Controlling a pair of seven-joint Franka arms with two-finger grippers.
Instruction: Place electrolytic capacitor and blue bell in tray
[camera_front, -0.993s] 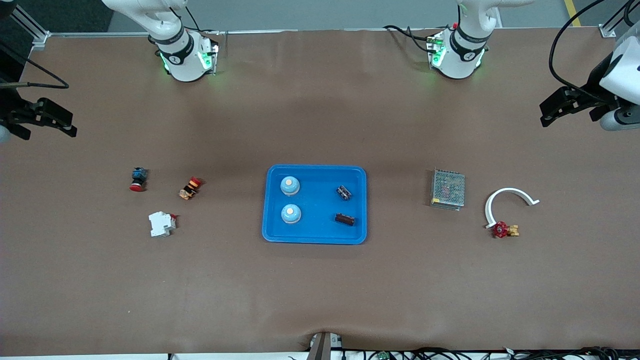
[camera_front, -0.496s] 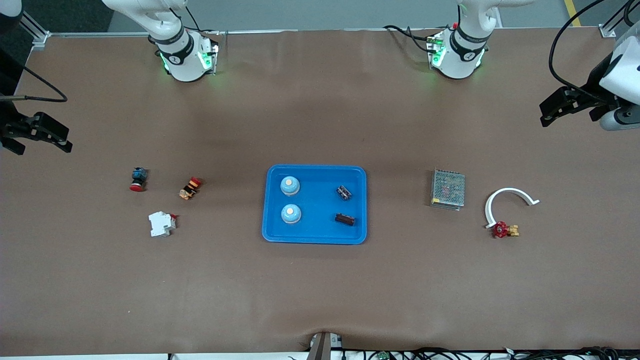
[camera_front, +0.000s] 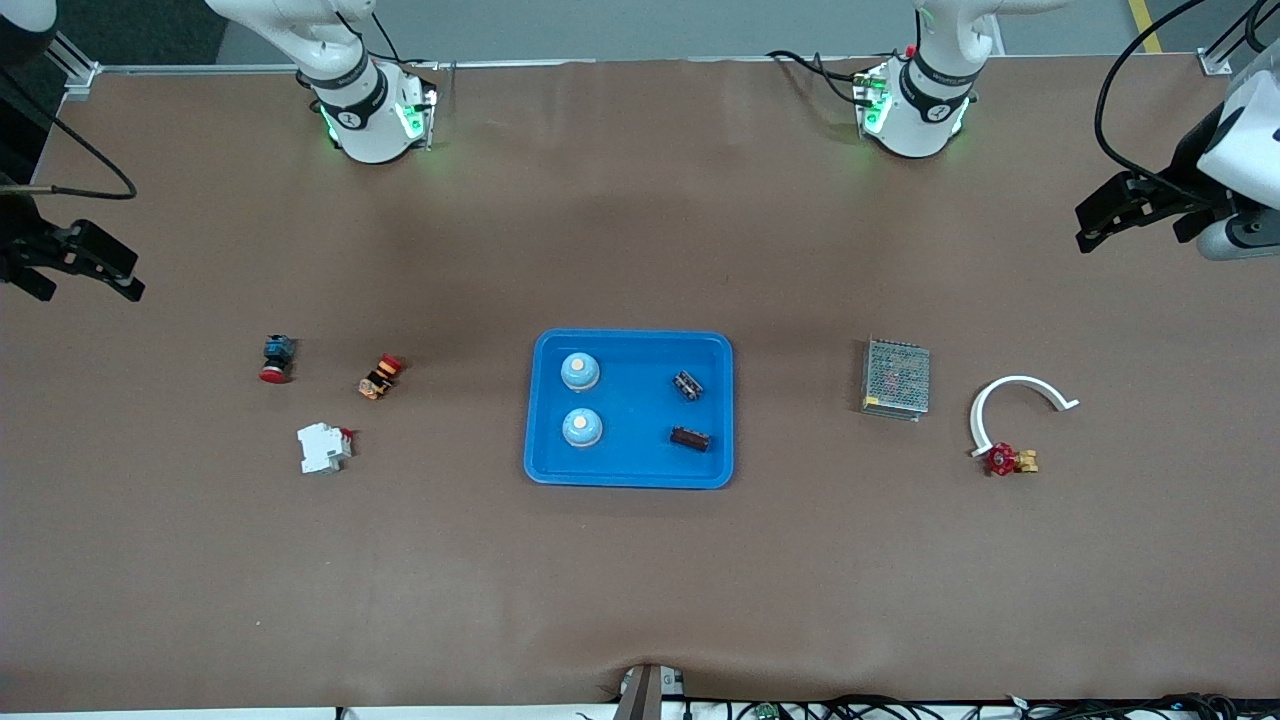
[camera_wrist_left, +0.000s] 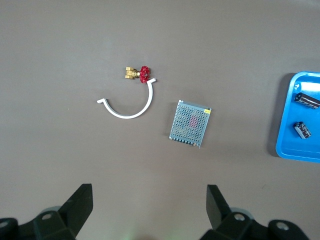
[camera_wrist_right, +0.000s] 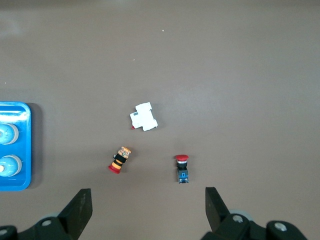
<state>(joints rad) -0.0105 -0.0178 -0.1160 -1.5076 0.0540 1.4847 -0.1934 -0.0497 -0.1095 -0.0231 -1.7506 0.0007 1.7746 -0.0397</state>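
Observation:
The bright-blue tray (camera_front: 630, 475) lies at the table's middle. In it are two blue bells (camera_front: 580, 372) (camera_front: 582, 428) on the side toward the right arm's end, and two dark electrolytic capacitors (camera_front: 687, 385) (camera_front: 690, 438) on the side toward the left arm's end. The capacitors (camera_wrist_left: 306, 100) (camera_wrist_left: 302, 129) also show in the left wrist view, the bells (camera_wrist_right: 6, 134) (camera_wrist_right: 9, 165) in the right wrist view. My left gripper (camera_front: 1110, 212) is open and empty, high over the table's left-arm end. My right gripper (camera_front: 85, 262) is open and empty over the right-arm end.
A grey mesh box (camera_front: 896, 377), a white curved piece (camera_front: 1010, 395) and a red-handled brass valve (camera_front: 1008, 460) lie toward the left arm's end. A red-capped blue button (camera_front: 275, 358), an orange-black button (camera_front: 380, 375) and a white breaker (camera_front: 323, 447) lie toward the right arm's end.
My right gripper has shifted slightly, first nearer the front camera then back a little. My left gripper has barely moved. The things in the tray are unchanged.

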